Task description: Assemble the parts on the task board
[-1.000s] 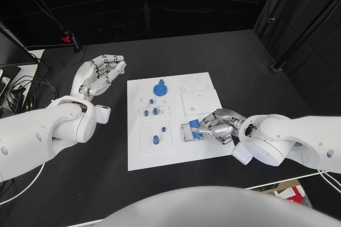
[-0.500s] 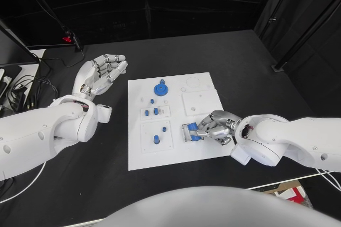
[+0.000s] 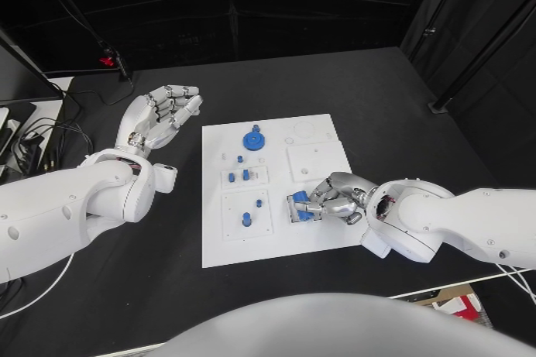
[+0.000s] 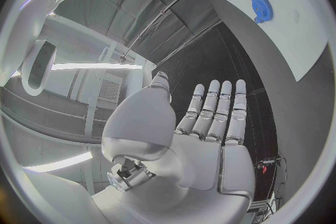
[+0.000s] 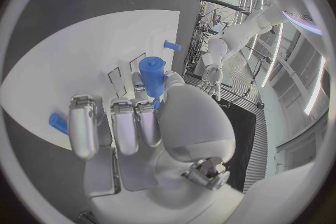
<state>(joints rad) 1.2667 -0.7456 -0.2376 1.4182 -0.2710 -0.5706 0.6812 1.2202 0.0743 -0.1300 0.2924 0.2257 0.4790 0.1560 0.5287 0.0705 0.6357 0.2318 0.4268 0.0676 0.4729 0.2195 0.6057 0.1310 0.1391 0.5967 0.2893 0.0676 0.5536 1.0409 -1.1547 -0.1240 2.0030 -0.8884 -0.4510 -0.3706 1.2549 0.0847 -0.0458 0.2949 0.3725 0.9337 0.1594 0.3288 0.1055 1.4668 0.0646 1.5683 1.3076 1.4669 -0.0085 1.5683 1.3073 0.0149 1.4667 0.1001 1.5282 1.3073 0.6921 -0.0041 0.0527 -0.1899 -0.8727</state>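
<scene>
The right silver many-fingered hand (image 3: 338,198) lies over the right-hand part of the white rectangular task board (image 3: 268,248), its fingers curled down and pinching a small blue cylindrical part (image 3: 300,197). In the right wrist view that same blue part (image 5: 152,77) stands up between the thumb and the bent fingers (image 5: 112,123), its lower end hidden behind them. A second small blue piece (image 5: 59,121) pokes out beside the outermost finger; whether the hand touches it cannot be told. The hand covers most of the grey recess beneath it, so how the held part meets the board is not visible.

Further out on the board, toward its far edge, sits a flat blue gear-shaped disc (image 3: 255,140) with a small blue knob at its far side. Between the gear and the near half, two short blue pegs (image 3: 238,175) stand in a small square plate, and two more blue pegs (image 3: 252,211) stand in the larger square plate nearer the robot. The board's far right corner carries pale raised outlines.

The left silver many-fingered hand (image 3: 164,111) is well apart from the board, over the black table (image 3: 335,78) beyond the board's left far corner, fingers stretched straight and side by side, holding nothing. The left wrist view shows its flat palm (image 4: 210,140) with the gear (image 4: 264,5) in the distance.
</scene>
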